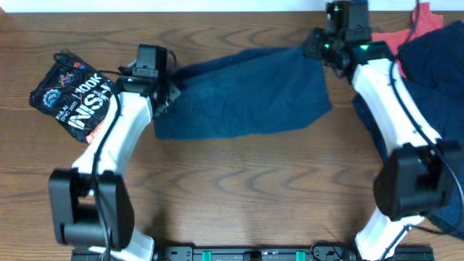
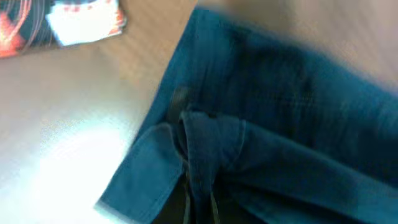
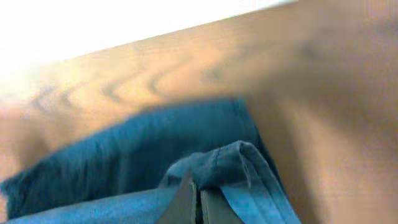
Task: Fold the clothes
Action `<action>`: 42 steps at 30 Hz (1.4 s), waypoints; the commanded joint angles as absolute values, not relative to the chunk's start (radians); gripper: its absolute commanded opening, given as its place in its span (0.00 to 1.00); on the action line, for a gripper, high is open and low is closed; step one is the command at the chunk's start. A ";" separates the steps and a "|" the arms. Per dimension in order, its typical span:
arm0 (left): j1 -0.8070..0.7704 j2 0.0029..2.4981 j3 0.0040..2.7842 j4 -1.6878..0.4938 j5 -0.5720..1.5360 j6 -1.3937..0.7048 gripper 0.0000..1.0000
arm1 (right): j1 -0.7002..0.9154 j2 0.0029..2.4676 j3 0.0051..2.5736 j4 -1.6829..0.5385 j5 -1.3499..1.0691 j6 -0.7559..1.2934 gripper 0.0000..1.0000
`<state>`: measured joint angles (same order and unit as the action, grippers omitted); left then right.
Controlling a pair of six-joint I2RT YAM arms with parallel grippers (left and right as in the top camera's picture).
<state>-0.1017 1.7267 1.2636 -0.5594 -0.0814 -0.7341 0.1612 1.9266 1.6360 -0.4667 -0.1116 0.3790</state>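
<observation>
A blue garment is held up over the far middle of the wooden bench, stretched sideways between the two arms. The left end effector sits at the garment's left edge. In the left wrist view its fingers are drawn narrow, with a bunched fold of the blue fabric pinched between them, and the hem beside them curls up off the wood. The right end effector is at the garment's far right corner, close to the back edge of the bench. Its fingers are likewise pressed nearly together, and a small ridge of stitched hem is gathered at their tips (the wrist picture is blurred, but the cloth clearly rises into the grip).

To the left of the left arm, apart from the blue garment, rests a folded black printed shirt with white lettering. At the far right a dark blue pile of cloth lies beside the right arm. A piece of red cloth shows at its upper edge.
</observation>
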 commanded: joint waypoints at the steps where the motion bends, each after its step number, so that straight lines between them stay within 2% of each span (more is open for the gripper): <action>1: -0.068 1.795 1.262 -0.423 -0.146 -0.706 0.06 | 0.175 1.995 1.668 -0.329 -0.027 0.358 0.02; 3: -0.067 1.834 1.262 -0.281 -0.146 -0.672 0.10 | 0.192 2.048 1.668 -0.206 -0.027 0.364 0.01; 4: -0.067 1.852 1.262 -0.219 -0.146 -0.664 0.26 | 0.199 2.076 1.668 -0.152 -0.027 0.377 0.05; 5: -0.067 1.869 1.262 -0.167 -0.146 -0.662 0.34 | 0.203 2.103 1.668 -0.116 -0.027 0.389 0.16; 6: -0.067 1.887 1.262 -0.124 -0.146 -0.662 0.47 | 0.204 2.127 1.668 -0.094 -0.028 0.411 0.30; 7: -0.067 1.902 1.262 -0.096 -0.146 -0.662 0.64 | 0.204 2.155 1.668 -0.095 -0.033 0.448 0.51; 8: -0.067 1.910 1.262 -0.090 -0.146 -0.660 0.75 | 0.203 2.171 1.668 -0.110 -0.045 0.461 0.60; 9: -0.066 1.915 1.262 -0.090 -0.146 -0.642 0.82 | 0.198 2.183 1.668 -0.127 -0.062 0.459 0.76; 10: -0.064 1.916 1.262 -0.093 -0.142 -0.608 0.85 | 0.192 2.193 1.668 -0.150 -0.076 0.459 0.96; 11: -0.062 1.915 1.262 -0.097 -0.138 -0.559 0.87 | 0.187 2.194 1.668 -0.176 -0.080 0.455 0.99; 14: -0.060 1.895 1.262 -0.129 -0.139 -0.448 0.91 | 0.161 2.175 1.668 -0.260 -0.080 0.416 0.99; 18: -0.060 1.860 1.262 -0.220 -0.105 -0.437 0.89 | 0.134 2.127 1.668 -0.418 -0.130 0.417 0.99; 22: -0.060 1.861 1.262 -0.304 -0.078 -0.438 0.68 | 0.119 2.112 1.668 -0.590 -0.228 0.391 0.99; 26: -0.060 1.891 1.262 -0.354 -0.079 -0.438 0.65 | 0.128 2.125 1.647 -0.665 -0.242 0.335 0.99; 28: -0.060 1.919 1.262 -0.361 -0.078 -0.438 0.63 | 0.143 2.128 1.626 -0.665 -0.244 0.305 0.94; 30: -0.060 1.951 1.262 -0.367 -0.078 -0.438 0.54 | 0.159 2.129 1.604 -0.659 -0.235 0.286 0.86; 33: -0.060 1.992 1.262 -0.403 -0.078 -0.439 0.35 | 0.176 2.129 1.571 -0.633 -0.211 0.287 0.60; 34: -0.060 2.004 1.262 -0.422 -0.077 -0.438 0.34 | 0.178 2.129 1.558 -0.626 -0.204 0.288 0.56; 37: -0.060 2.022 1.262 -0.494 -0.061 -0.438 0.34 | 0.178 2.129 1.510 -0.621 -0.167 0.292 0.54; 42: -0.060 2.022 1.262 -0.635 -0.059 -0.442 0.34 | 0.168 2.129 1.417 -0.623 -0.101 0.296 0.37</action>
